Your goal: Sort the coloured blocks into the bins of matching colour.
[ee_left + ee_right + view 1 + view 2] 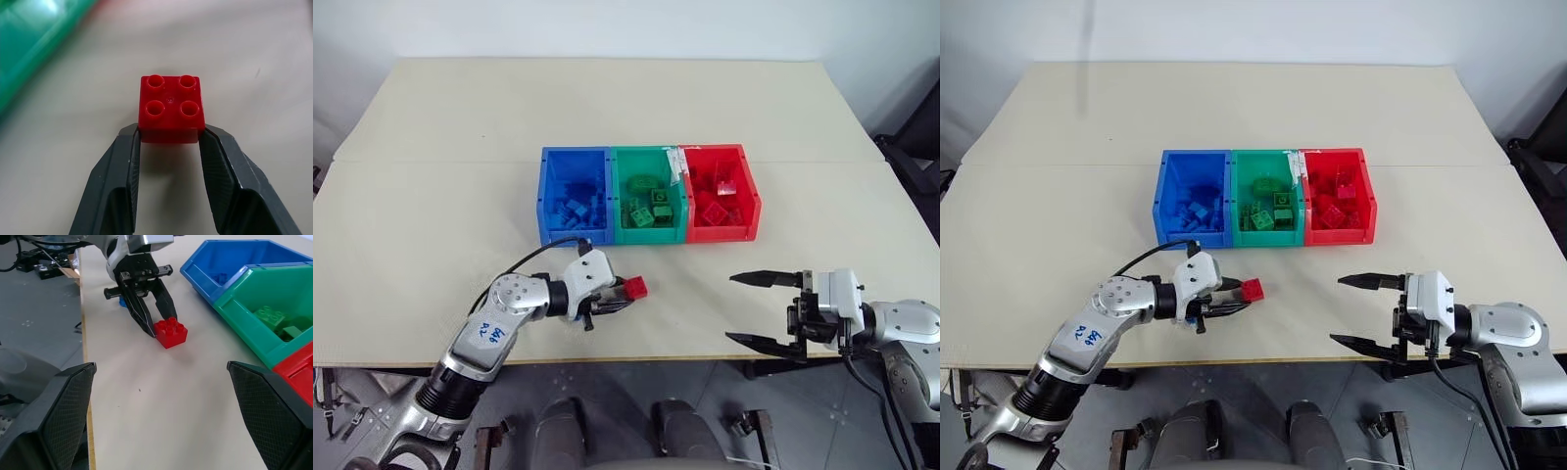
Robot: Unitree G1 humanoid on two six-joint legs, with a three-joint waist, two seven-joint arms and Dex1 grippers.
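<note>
Red block (pixel 170 108) on the table, clamped between the left pincer's (pixel 170 139) fingertips.

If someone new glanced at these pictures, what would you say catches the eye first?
Most likely the row of three joined bins, blue, green and red, at mid-table, each holding blocks of its own colour. Next, the red block on the bare table in front of them, with the left gripper closed on it. The right gripper hovers open off to the right.

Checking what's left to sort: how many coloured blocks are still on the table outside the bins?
2: a red block on the table in front of the bins, between the left gripper fingertips, and a blue one mostly hidden behind that gripper.
</note>
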